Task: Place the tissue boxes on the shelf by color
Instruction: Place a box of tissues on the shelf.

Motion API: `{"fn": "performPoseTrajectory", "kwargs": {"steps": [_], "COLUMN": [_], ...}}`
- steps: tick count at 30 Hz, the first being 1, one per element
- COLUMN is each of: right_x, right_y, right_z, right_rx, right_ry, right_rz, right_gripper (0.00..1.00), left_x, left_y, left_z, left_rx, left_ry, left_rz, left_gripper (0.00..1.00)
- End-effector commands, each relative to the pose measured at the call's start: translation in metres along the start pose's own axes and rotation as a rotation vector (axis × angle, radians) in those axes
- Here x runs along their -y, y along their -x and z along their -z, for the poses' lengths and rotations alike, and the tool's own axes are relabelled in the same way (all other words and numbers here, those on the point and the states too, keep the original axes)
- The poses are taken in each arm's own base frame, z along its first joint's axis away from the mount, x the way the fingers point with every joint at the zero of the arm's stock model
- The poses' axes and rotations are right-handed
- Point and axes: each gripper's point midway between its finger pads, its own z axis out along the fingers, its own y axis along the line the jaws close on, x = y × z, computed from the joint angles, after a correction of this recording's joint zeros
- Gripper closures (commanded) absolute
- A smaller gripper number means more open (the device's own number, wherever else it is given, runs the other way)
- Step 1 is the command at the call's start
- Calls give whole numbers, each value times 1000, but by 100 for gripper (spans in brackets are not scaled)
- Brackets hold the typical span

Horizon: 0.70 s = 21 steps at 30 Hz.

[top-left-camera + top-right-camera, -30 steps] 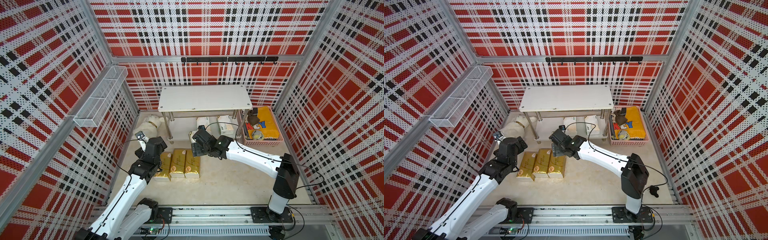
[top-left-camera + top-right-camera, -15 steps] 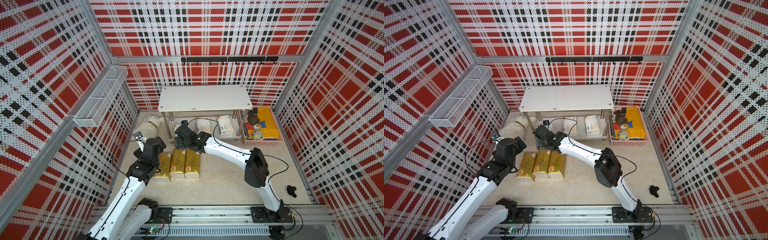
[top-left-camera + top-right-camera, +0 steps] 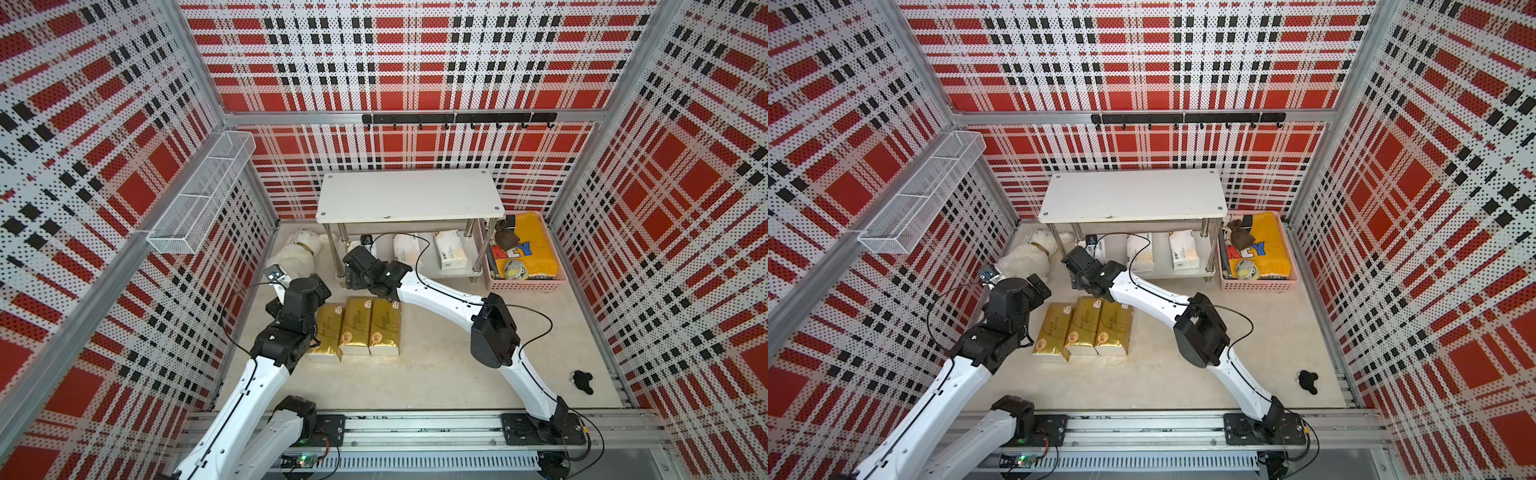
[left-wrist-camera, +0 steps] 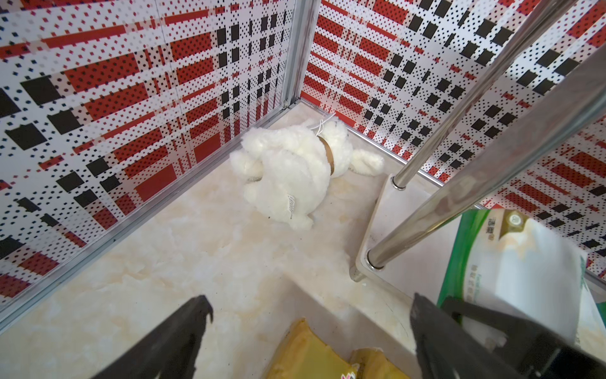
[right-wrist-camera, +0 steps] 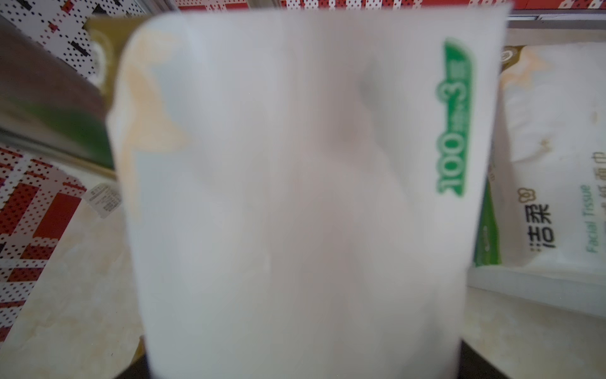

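Grasping a white tissue pack, the right hand was clenched around it at the left end of the lower board of the shelf, where two more white packs lay just to this hand's right. The left hand hung released, jaws wide apart, above the far ends of three gold tissue packs, which lay side by side on the surface beneath it.

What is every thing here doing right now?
Left gripper, open, holding nothing.
Right gripper, shut on white pack, at lower shelf board.
Two other white packs, lying on lower board.
Three gold packs, side by side on floor.
Plush toy, lying on floor.
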Motion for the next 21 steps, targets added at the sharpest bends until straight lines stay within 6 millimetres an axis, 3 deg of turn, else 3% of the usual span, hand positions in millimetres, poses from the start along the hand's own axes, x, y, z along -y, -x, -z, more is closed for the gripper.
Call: {"fn": "performPoseTrajectory", "kwargs": {"steps": [1, 13, 17, 21], "right_x": [3, 13, 12, 13], "right_y": [21, 28, 31, 19], "right_z": [-12, -47, -54, -67], "right_rx": [97, 76, 79, 44], "right_ry": [-32, -11, 2, 13], "right_rz": [-49, -98, -80, -67], "right_gripper": [15, 16, 15, 15], "left_x": [-5, -5, 3, 15], "left_y": [-8, -11, -24, -29], "left_z": [-2, -2, -5, -1], "left_rx": [-19, -32, -52, -44], "left_ry": [10, 16, 16, 12], "left_rz": [-9, -26, -67, -96], "left_gripper": [0, 0, 0, 0]}}
